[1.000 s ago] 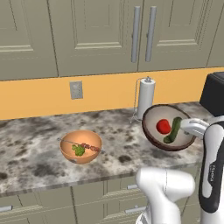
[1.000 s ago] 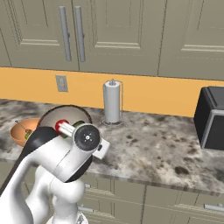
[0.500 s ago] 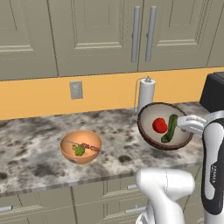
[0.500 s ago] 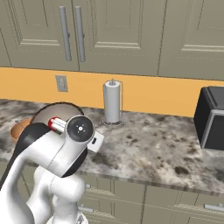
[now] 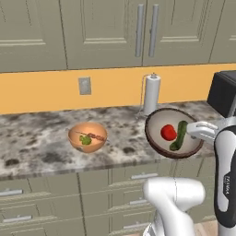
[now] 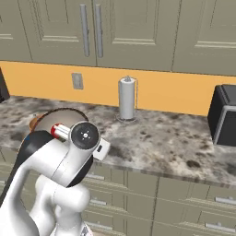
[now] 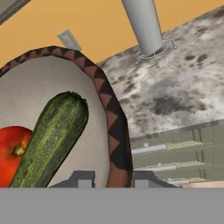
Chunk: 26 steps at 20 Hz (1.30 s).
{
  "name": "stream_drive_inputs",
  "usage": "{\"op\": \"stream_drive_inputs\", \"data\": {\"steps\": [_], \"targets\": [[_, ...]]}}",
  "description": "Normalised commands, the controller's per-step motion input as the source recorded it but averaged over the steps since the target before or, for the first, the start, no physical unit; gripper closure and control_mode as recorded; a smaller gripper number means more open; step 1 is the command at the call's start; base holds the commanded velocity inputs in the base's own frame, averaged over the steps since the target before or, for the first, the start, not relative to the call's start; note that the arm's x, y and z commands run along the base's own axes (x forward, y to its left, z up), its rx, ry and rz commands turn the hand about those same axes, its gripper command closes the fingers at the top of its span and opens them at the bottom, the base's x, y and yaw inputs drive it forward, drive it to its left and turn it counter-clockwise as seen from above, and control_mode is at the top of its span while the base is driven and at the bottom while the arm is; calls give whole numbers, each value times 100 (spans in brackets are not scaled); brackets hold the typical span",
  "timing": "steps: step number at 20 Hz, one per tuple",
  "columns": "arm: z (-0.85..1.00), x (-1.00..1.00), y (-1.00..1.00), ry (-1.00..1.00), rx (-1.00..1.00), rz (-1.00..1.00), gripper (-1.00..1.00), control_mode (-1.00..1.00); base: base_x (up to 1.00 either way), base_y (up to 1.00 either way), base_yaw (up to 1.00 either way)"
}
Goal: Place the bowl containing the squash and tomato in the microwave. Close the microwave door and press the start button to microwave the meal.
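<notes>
Brown-rimmed and pale inside, the bowl [image 5: 173, 134] is held tilted in the air at the counter's [image 5: 41, 138] front edge, lower and further out from the paper towel roll [image 5: 151, 94] than half a second ago. The gripper [image 7: 109, 178] is clamped on its rim, one finger on each side. The squash [image 5: 179, 136] and tomato [image 5: 168, 132] lie side by side inside. The microwave [image 5: 224, 93] is cut off at the frame edge. From the right, the arm hides most of the bowl.
</notes>
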Motion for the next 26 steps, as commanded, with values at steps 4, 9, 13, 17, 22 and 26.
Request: {"op": "stream_drive_inputs", "data": {"steps": [4, 9, 13, 17, 22, 26], "targets": [[0, 0, 0, 0, 0, 0, 100, 100, -70, 0, 12], [0, 0, 0, 0, 0, 0, 100, 100, -41, -1, 10], [0, 0, 0, 0, 0, 0, 100, 100, -13, -54, -11], [0, 0, 0, 0, 0, 0, 100, 100, -1, -53, -59], [0, 0, 0, 0, 0, 0, 100, 100, 0, -26, -78], [0, 0, 0, 0, 0, 0, 100, 100, 0, -21, -78]]}}
